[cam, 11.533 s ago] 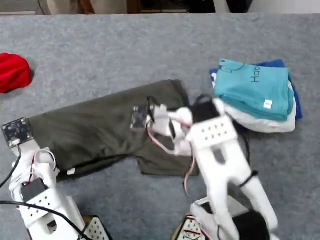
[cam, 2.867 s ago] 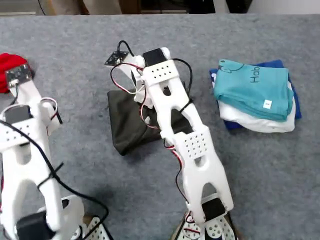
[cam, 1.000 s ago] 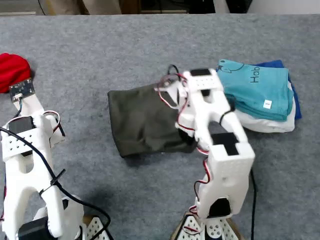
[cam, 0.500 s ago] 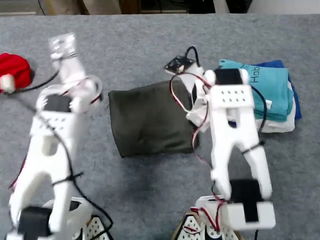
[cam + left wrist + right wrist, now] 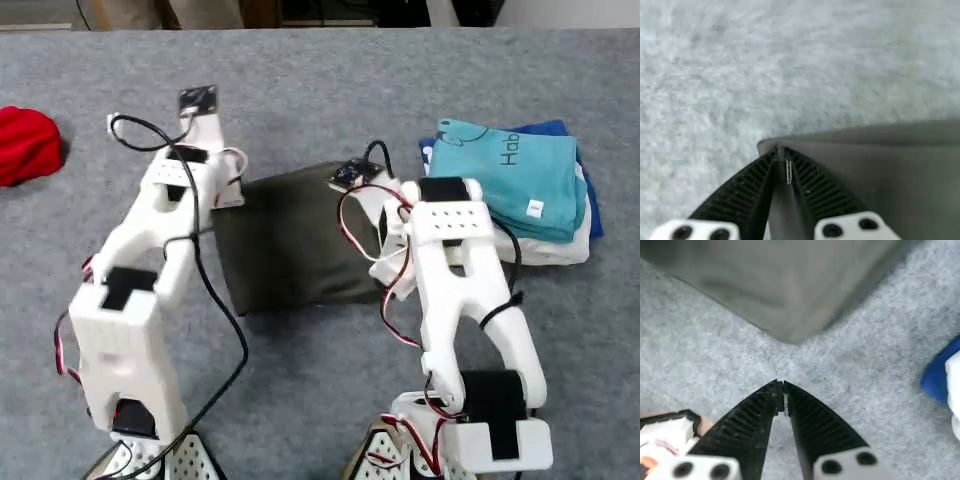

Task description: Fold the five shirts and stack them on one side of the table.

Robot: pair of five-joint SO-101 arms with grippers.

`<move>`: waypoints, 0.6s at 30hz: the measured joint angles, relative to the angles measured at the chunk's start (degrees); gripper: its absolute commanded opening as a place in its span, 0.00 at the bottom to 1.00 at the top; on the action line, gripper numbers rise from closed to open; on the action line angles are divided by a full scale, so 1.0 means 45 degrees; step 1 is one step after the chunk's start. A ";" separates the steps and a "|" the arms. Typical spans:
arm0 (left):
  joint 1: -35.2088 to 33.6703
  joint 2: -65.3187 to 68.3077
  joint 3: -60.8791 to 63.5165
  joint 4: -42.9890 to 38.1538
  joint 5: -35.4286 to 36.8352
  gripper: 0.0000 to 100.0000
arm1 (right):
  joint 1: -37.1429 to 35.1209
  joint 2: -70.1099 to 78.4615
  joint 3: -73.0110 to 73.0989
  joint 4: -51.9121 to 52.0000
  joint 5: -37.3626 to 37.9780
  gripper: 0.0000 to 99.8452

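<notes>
- Resting the left hand (image 5: 782,160) closed, fingertips meeting right on one corner of the folded olive-green shirt (image 5: 295,240); not possible to tell whether any cloth is being pinched between them.
- Hanging the right hand (image 5: 780,395) closed as well, holding nothing, over bare grey tabletop (image 5: 300,90), with the shirt's near right corner just ahead of its fingertips and apart from them.
- Treating the olive-green shirt as lying flat between the two hands, a rough folded rectangle.
- Noting the stack of folded shirts (image 5: 510,180) just off the right hand's outer side, teal on top, white under it, blue lowest.
- Noting also the red shirt (image 5: 25,145), bunched and unfolded, well off the left hand's outer side.
- Judging the step in hand as straightening the folded shirt before carrying it onto the stack.
- Opening the right hand before moving it onto its corner, and taking every layer at each corner, not just the top one.
- Lifting both corners level and together, so the fold is not sliding apart.
- Lowering squarely onto the teal shirt without nudging the stack.
</notes>
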 measured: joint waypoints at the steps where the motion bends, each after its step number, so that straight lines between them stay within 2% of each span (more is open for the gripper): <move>1: -0.0156 0.0274 -0.0469 0.0254 0.0000 0.02 | 0.0000 0.0000 0.0020 -0.0039 0.0000 0.00; 8: -0.0977 0.0781 -0.3165 0.3321 0.0000 0.02 | 0.0020 -0.0039 -0.0020 -0.0117 0.0000 0.00; 15: -0.1250 0.0195 -0.4962 0.6252 -0.0098 0.02 | 0.0000 -0.0039 -0.1309 0.1309 0.0000 0.01; 18: -0.1680 -0.0606 -0.4982 0.6935 -0.0781 0.02 | -0.0137 -0.0039 -0.2032 0.1407 -0.0938 0.08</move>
